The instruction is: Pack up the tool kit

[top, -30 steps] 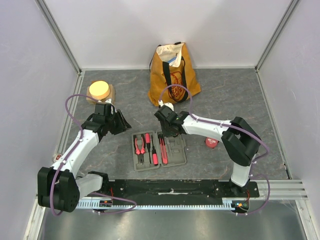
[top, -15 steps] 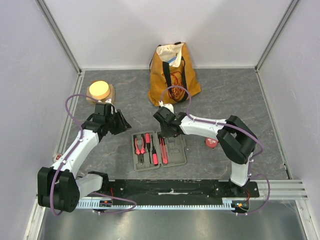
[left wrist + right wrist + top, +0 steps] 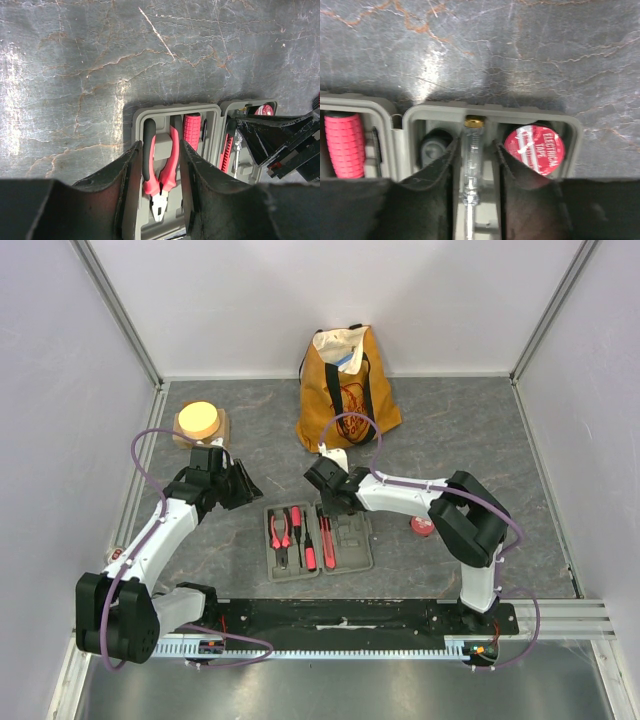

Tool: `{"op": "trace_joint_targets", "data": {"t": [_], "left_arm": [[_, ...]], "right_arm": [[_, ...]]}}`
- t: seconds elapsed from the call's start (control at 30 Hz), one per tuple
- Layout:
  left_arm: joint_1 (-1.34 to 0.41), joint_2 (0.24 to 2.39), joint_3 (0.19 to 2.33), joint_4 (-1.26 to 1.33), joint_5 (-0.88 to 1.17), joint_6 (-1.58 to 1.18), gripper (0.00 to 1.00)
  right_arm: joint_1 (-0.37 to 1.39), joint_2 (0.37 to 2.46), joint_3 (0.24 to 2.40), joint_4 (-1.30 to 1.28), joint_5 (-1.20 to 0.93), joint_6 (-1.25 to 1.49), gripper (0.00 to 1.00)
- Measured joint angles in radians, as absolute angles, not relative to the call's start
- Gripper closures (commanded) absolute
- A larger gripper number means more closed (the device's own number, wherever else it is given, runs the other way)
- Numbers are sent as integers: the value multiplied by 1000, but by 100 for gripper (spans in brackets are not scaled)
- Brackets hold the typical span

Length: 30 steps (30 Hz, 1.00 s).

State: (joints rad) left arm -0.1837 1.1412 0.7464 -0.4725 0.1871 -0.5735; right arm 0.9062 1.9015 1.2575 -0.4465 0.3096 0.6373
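The grey tool case [image 3: 347, 552] lies open near the front middle. Its left half holds red-and-black pliers [image 3: 281, 532] and a red-handled screwdriver [image 3: 296, 520]. The right half holds a red knife [image 3: 327, 532]. My right gripper [image 3: 335, 504] hangs over the case's far right edge. In the right wrist view its narrowly open fingers [image 3: 437, 175] straddle a clear tester screwdriver [image 3: 471, 160] lying in its slot, beside a red electrical tape roll [image 3: 535, 150]. My left gripper [image 3: 244, 485] is open and empty, up and left of the case. Its wrist view shows the pliers [image 3: 165, 170] between the fingers, well below them.
A mustard-yellow tote bag [image 3: 345, 390] stands at the back middle. A round yellow-topped tan block [image 3: 200, 422] sits at the back left. A small red round object [image 3: 424, 527] lies on the table right of the case. Grey walls close in three sides.
My right gripper has shifted slightly left and toward the far edge of the case. The left arm has not moved.
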Motion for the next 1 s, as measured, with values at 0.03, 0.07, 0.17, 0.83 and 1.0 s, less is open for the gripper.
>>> {"op": "trace_joint_targets", "data": {"t": [0.03, 0.07, 0.17, 0.83, 1.0], "left_arm": [[-184, 1142, 746, -472, 187, -574, 58], [-184, 1142, 746, -472, 187, -574, 58], [-184, 1143, 746, -472, 187, -574, 58], [-184, 1165, 746, -461, 248, -575, 57], [-184, 1167, 746, -461, 265, -575, 57]], "right_arm": [[906, 1901, 1258, -450, 315, 638, 51], [908, 1901, 1258, -458, 320, 638, 48], [908, 1898, 1263, -467, 326, 636, 47], [934, 1785, 1250, -520, 252, 650, 85], [949, 1814, 1250, -527, 239, 652, 89]]}}
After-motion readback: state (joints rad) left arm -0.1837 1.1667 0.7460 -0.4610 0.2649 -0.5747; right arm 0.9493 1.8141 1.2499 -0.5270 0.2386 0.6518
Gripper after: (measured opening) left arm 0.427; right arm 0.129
